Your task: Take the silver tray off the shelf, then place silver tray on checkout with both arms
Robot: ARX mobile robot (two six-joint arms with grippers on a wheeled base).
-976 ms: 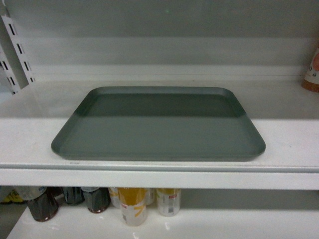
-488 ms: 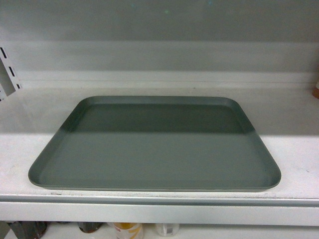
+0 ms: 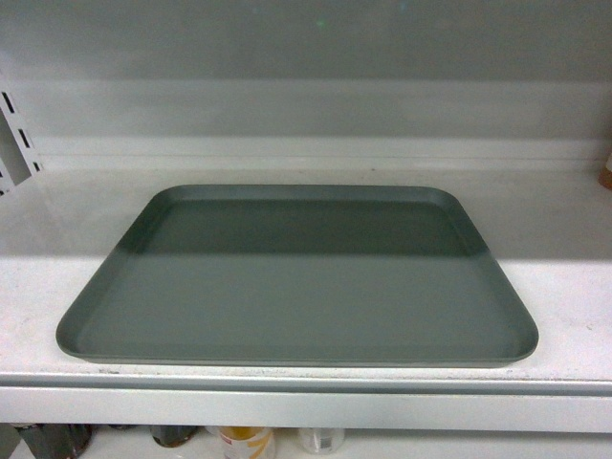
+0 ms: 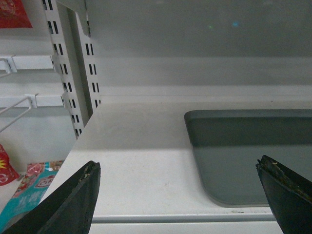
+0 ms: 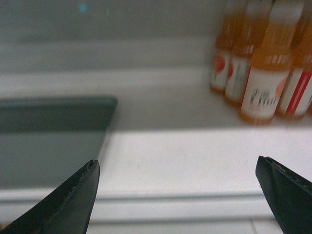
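1. Head view: a large, shallow, dull grey-silver metal tray (image 3: 296, 277) with rounded corners and a low raised rim lies flat on a white metal shelf board (image 3: 555, 287) with a pale grey front edge. The silver tray sits near the middle of the shelf, its front rim close to the shelf's front edge. A shadow covers the rear part of the tray and shelf. Below the shelf edge, the tops of several bottles and cans (image 3: 244, 442) show on a lower level. Neither arm appears in this view.

2. Left wrist view: the left gripper (image 4: 180, 195) has its 2 thin black fingers (image 4: 73, 202) spread wide apart at the bottom corners, holding nothing. Between them lies bare white shelf, with the tray's left end to the right of centre. The gripper is in front of the shelf edge, apart from the tray. A white slotted upright post (image 4: 68, 73) stands at the shelf's left rear, with colourful packets (image 4: 29, 187) lower left.

3. Right wrist view: the right gripper (image 5: 178, 195) also has its 2 black fingers (image 5: 68, 204) spread wide and holds nothing. The tray's right end shows at the left, with bare shelf between the fingers. Blurred orange bottles with white labels (image 5: 261, 63) stand at the shelf's right rear, well apart from the tray.
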